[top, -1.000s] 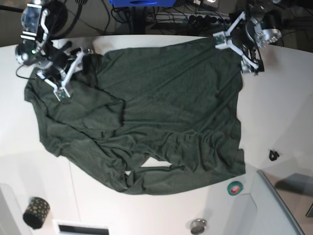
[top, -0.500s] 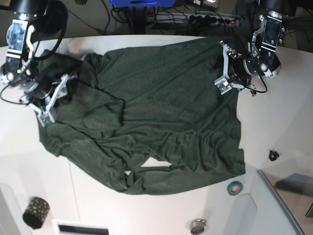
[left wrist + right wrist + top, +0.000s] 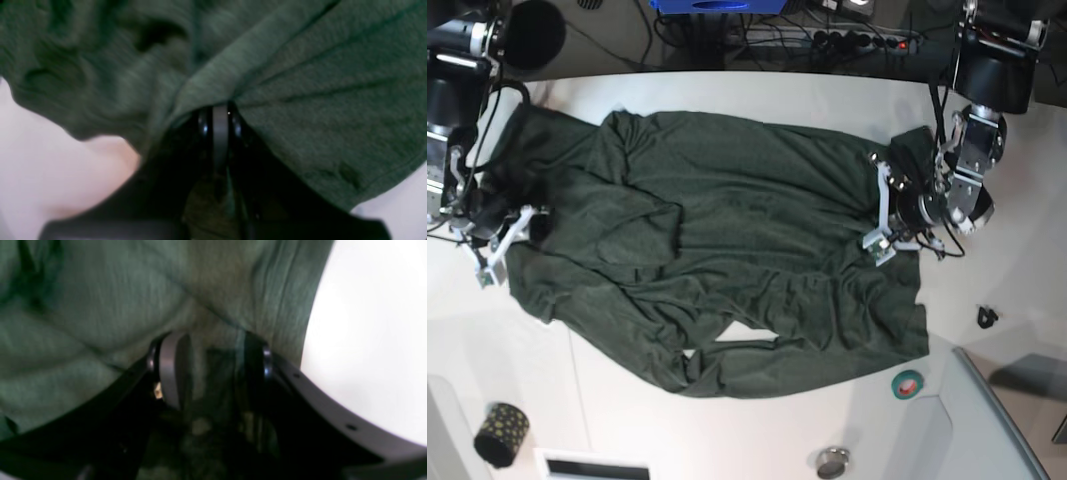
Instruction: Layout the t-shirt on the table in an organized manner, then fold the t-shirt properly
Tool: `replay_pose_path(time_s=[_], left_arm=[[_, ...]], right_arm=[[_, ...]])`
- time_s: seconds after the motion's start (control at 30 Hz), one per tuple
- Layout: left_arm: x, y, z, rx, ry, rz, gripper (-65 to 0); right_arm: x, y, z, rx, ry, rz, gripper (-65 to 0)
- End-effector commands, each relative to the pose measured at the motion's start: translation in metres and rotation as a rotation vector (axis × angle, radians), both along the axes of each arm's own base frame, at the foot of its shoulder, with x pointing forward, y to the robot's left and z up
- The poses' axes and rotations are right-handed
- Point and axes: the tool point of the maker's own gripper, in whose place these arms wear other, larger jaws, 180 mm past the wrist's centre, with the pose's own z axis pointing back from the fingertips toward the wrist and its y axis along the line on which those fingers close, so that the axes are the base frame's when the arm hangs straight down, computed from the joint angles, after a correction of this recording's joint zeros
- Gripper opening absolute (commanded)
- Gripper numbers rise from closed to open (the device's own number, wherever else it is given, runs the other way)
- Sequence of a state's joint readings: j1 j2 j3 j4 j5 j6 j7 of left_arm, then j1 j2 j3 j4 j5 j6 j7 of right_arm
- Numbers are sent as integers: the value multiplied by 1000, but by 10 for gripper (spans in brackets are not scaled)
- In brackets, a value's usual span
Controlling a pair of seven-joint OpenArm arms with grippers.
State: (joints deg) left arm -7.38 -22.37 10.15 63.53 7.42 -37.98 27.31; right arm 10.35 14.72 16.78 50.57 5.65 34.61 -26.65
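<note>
The dark green t-shirt [image 3: 757, 250] lies spread and wrinkled on the white table [image 3: 1012, 280]. My left gripper [image 3: 879, 215] sits at the shirt's right edge. In the left wrist view it [image 3: 220, 115] is shut, with a fold of the t-shirt [image 3: 317, 100] pinched between its fingers. My right gripper [image 3: 492, 258] is at the shirt's left edge. In the right wrist view it [image 3: 213, 363] has its fingers [image 3: 171, 370] partly apart, over the t-shirt [image 3: 83, 306] but not clamped on it.
A green tape roll [image 3: 908, 383] lies just off the shirt's front right corner. A black spotted roll [image 3: 501, 433] sits front left, and a small black clip [image 3: 987, 317] on the right. A metal knob [image 3: 832, 462] is at the front, with cables [image 3: 827, 40] behind the table.
Both arms have come forward from the table's back edge. My left gripper has gone from open to shut on the shirt's right edge. The shirt's back edge has been drawn forward.
</note>
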Motion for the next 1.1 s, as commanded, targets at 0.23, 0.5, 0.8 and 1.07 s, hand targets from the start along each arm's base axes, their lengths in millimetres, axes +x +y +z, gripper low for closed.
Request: replay_pose_path(time_s=[0.23,0.5,0.8,1.07], left_arm=[[39,8,5,73,13,0,-650],[44,-3,20,49,-44,-15,-650],[24,36,73,22,-234,126,-522],[-10,39,71,40,-223,126,-374]], right_arm=[[50,-14,11,-52,-47,6,-386],[76,-21,47,-167,-180,60,-392],[10,22,94,-210,-293,127,-312],[-17,29,73,-211,-188,137,-225]])
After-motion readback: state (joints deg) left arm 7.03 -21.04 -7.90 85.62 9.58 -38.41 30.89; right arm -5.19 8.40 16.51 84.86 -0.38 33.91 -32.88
